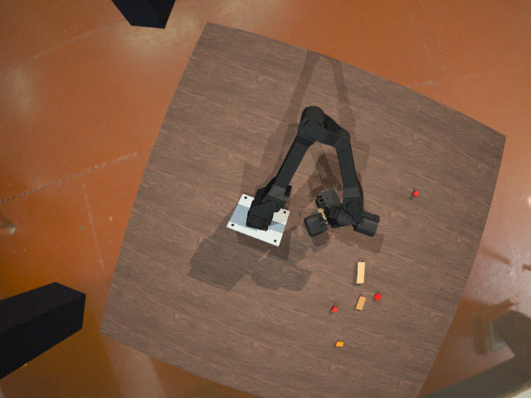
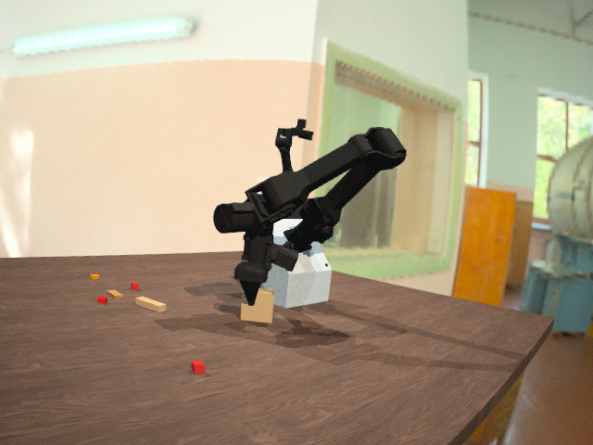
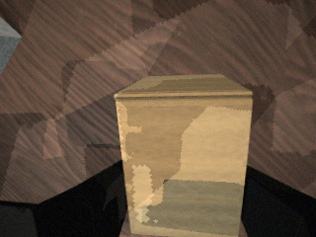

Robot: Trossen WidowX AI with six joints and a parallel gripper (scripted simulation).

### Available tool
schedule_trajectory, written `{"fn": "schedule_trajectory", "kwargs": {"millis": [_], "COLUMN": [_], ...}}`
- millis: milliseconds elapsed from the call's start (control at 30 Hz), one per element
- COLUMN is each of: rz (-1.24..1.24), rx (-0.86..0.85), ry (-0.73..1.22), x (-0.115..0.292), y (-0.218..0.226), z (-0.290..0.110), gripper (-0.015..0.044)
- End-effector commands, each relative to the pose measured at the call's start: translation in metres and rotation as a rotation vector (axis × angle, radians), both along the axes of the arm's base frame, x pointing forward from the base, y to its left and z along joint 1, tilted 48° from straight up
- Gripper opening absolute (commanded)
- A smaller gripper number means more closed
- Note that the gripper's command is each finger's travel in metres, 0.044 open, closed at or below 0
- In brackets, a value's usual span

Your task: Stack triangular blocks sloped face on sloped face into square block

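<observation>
Tan wood below the gripper (image 2: pixel 250 298): its fingers are clamped on the upper block (image 2: pixel 262 298), seated on the lower block (image 2: pixel 253 313) beside the white base (image 2: pixel 313 282). Long axis runs straight away in the wrist view; fingers would part sideways.

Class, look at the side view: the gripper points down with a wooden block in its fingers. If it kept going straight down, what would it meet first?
The gripper would likely press its held upper block onto the lower block, then the table.
</observation>
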State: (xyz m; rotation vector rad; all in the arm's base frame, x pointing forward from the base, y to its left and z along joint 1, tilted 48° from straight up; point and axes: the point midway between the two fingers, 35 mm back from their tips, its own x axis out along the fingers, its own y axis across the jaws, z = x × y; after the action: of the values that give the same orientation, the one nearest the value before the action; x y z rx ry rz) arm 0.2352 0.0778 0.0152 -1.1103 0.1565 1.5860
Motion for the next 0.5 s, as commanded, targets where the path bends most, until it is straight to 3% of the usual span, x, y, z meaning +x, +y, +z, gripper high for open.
{"fn": "schedule_trajectory", "kwargs": {"millis": [0, 333, 467], "rz": [0.002, 0.003, 0.0], "rx": [0.004, 0.001, 0.0], "ry": [-0.001, 0.0, 0.0], "x": [-0.0003, -0.0004, 0.0], "y": [0.0003, 0.0004, 0.0001], "z": [0.0001, 0.0001, 0.0], "gripper": [0.0, 0.0, 0.0105]}}
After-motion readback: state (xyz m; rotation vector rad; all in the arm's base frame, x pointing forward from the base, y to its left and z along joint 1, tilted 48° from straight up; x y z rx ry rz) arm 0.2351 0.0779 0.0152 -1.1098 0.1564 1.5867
